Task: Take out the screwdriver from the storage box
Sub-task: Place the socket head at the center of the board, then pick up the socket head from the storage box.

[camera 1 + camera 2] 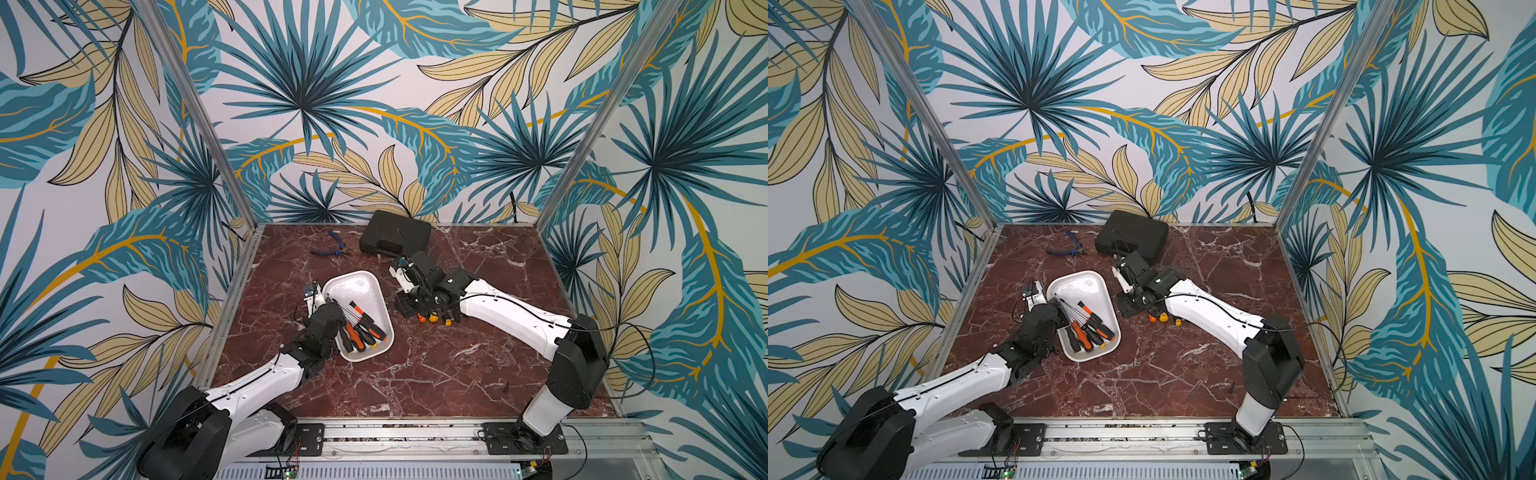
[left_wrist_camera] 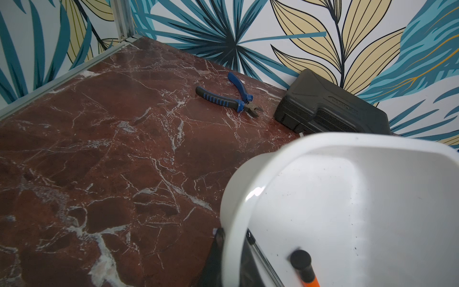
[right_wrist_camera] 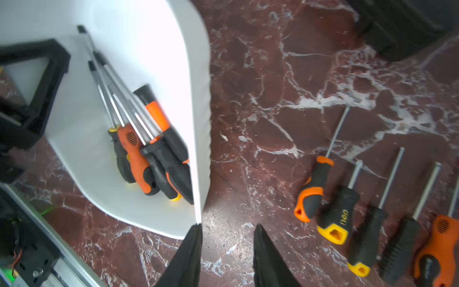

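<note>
A: Top views?
B: In both, the screwdrivers lie inside the storage box, handles at its near end, just left of the right gripper.
A: Left wrist?
B: The left gripper pinches the box rim.
A: Right wrist?
B: Right jaws spread, empty, beside the box wall.

In the storage box, screwdrivers; loose screwdrivers on the table right of it; pliers and case behind.
</note>
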You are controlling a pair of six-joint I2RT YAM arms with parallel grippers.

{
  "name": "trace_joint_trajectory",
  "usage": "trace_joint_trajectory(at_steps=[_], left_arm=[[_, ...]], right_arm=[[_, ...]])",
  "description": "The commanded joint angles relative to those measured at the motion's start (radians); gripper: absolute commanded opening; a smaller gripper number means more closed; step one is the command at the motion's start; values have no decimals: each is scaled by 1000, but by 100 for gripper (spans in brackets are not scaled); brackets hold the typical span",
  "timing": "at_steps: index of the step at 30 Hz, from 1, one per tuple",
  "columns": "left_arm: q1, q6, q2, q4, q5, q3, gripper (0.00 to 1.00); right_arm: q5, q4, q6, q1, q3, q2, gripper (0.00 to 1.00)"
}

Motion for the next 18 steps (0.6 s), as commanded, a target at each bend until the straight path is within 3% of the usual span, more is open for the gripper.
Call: trace_joint_trajectory(at_steps=[1, 10, 18], left_arm=[[9, -16, -31, 57, -4, 4, 0], [9, -19, -32, 47, 0, 8, 0], [9, -21, -31, 45, 4, 10, 0]], right_arm=[[-32, 44, -54, 29, -28, 16, 36], [-5, 65, -104, 149, 9, 103, 36], [67, 62, -106, 186, 62, 198, 36]])
